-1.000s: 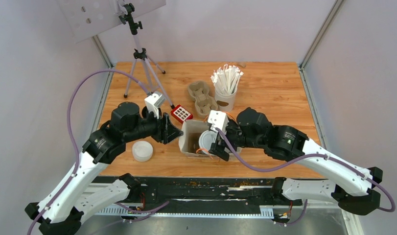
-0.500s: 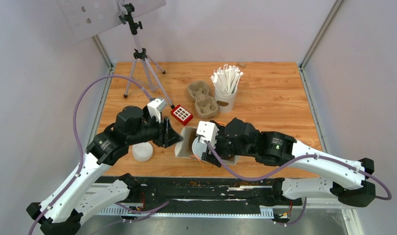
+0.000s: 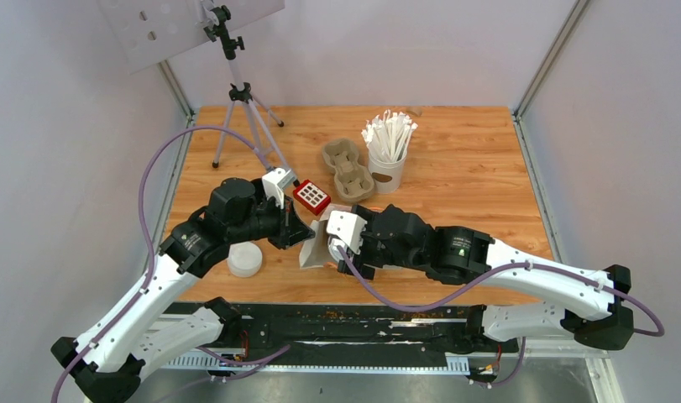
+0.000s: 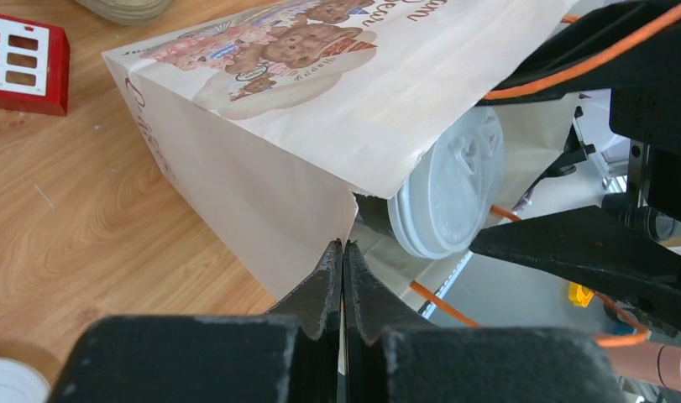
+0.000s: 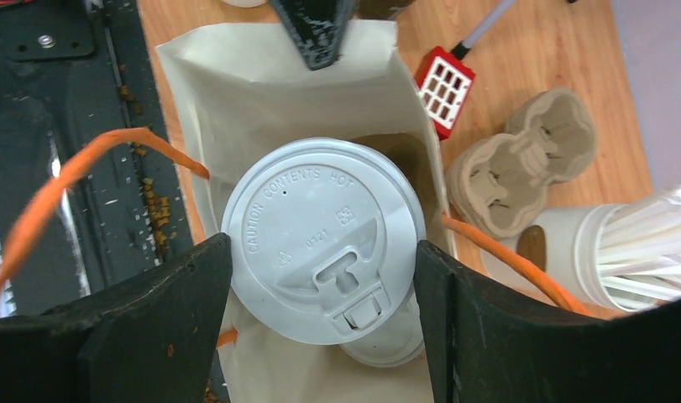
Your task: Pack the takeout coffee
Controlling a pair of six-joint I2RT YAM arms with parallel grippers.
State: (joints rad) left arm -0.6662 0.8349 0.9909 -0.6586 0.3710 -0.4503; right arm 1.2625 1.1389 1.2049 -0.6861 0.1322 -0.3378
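Observation:
A cream paper bag (image 3: 314,252) with orange handles stands on the wood, its mouth facing up. My left gripper (image 4: 343,248) is shut on the bag's rim (image 4: 320,109), pinching the paper edge. My right gripper (image 5: 322,248) is shut on a takeout coffee cup, one finger on each side of it. The cup's white lid (image 5: 320,235) sits in the bag's mouth (image 5: 261,92) and also shows in the left wrist view (image 4: 450,193). Below it inside the bag, the lid of a second cup (image 5: 387,342) peeks out. From above, the right gripper (image 3: 353,259) hides both cups.
Behind the bag are a red grid block (image 3: 311,196), a beige pulp cup tray (image 3: 347,170) and a white cup of wrapped sticks (image 3: 389,151). A tripod (image 3: 240,92) stands at the back left. A white round lidded thing (image 3: 244,259) sits left of the bag.
My left gripper has shut on the bag's rim. The right arm has moved left with the cup into the bag's mouth, and the bag has shifted left.

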